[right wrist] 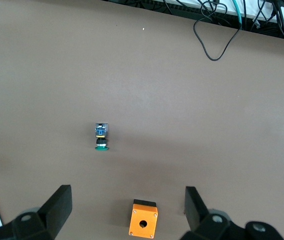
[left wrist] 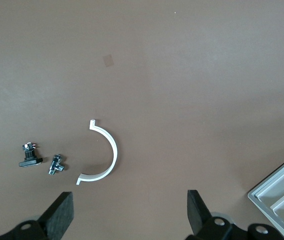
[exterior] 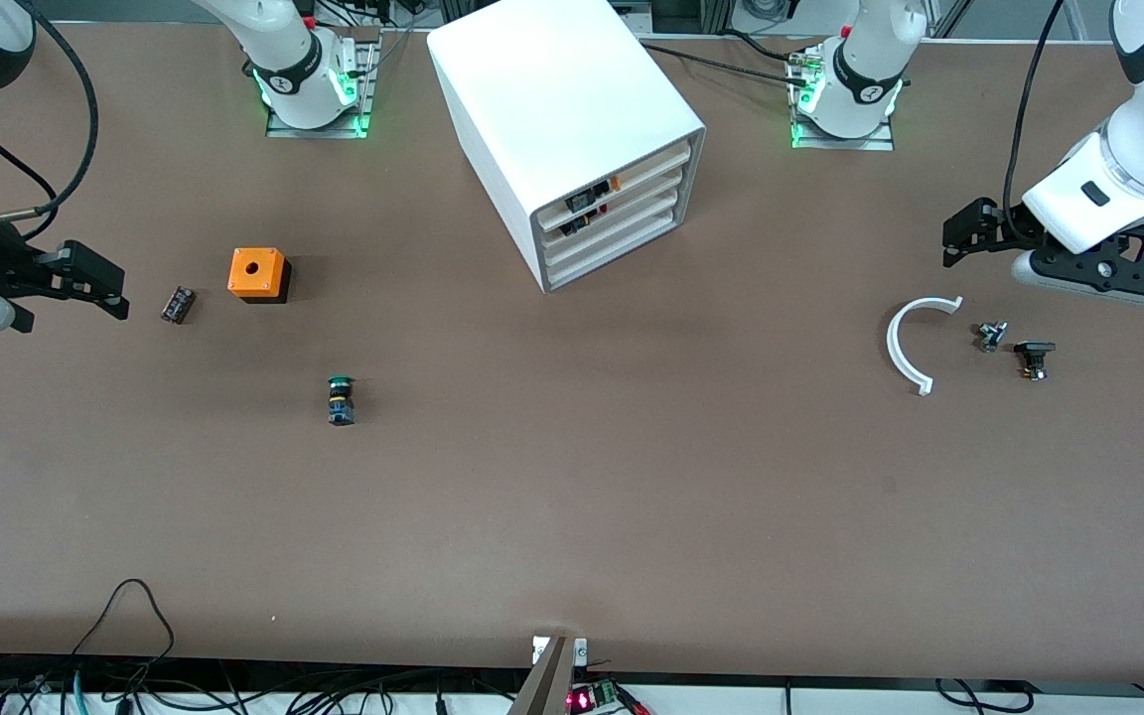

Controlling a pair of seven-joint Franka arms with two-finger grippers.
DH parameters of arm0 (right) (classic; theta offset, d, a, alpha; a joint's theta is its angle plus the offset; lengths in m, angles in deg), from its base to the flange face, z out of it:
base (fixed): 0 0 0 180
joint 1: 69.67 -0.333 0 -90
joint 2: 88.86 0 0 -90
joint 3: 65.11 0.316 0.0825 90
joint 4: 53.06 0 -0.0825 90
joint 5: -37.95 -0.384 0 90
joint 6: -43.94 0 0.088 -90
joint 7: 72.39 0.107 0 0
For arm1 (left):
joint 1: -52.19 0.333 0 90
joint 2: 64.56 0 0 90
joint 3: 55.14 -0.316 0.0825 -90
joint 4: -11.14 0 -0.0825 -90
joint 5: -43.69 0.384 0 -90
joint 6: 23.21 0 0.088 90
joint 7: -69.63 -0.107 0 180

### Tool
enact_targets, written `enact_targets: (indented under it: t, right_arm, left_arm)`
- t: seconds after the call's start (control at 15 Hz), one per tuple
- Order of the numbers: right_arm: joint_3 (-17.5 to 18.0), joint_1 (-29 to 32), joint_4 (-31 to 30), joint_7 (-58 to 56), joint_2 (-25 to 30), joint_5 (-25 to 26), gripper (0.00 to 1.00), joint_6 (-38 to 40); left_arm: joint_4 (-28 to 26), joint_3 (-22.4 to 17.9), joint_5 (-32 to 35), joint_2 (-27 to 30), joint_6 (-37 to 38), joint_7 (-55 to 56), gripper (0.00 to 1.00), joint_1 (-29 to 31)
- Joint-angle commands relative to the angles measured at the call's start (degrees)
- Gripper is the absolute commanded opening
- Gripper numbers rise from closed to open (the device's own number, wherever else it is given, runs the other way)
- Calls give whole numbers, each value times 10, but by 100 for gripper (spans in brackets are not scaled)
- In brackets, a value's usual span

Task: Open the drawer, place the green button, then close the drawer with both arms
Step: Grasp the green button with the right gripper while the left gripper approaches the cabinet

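While both grippers hang with jaws spread wide and nothing in them, we judge the task not yet begun: the drawer [exterior: 622, 260], lowest of four in the white cabinet [exterior: 562, 119], sits shut. The left gripper [exterior: 964, 236] hovers over the desk [exterior: 572, 516] at the left arm's end, near a white arc [exterior: 915, 343] and two small metal parts [exterior: 1014, 348]; the right gripper [exterior: 95, 283] hovers at the right arm's end, close to a small black part [exterior: 178, 304] and an orange cube [exterior: 257, 274]. The button [exterior: 341, 399] lies on its side on the desk, nearer the front camera than the cube and well apart from the cabinet. To open well, we would bring the left gripper to the lowest drawer front only, clear of the upper drawers, and pull straight along the cabinet's angled axis so the drawer slides without dragging the cabinet. The right arm, closer to the button, seems best placed to pick it.
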Motion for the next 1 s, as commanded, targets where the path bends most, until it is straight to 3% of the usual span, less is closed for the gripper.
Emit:
enact_targets:
  t: [0.0,0.47,0.6,0.73,0.93]
  right_arm:
    - [0,-1,16,7,-9,4,100,11]
    - [0,6,12,13,-27,-20,100,-1]
    - [0,7,0,12,-39,-53,100,-2]
    - [0,6,-18,8,-53,-100,100,-3]
    - [2,-6,-44,8,-78,-109,100,-41]
  left_arm:
    - [-3,6,-8,10,8,5,100,1]
    - [-3,8,-16,12,13,7,100,2]
    - [10,7,-26,8,45,0,100,1]
    - [16,8,-79,4,93,-2,100,1]
    - [16,30,-107,-5,146,-5,100,-4]
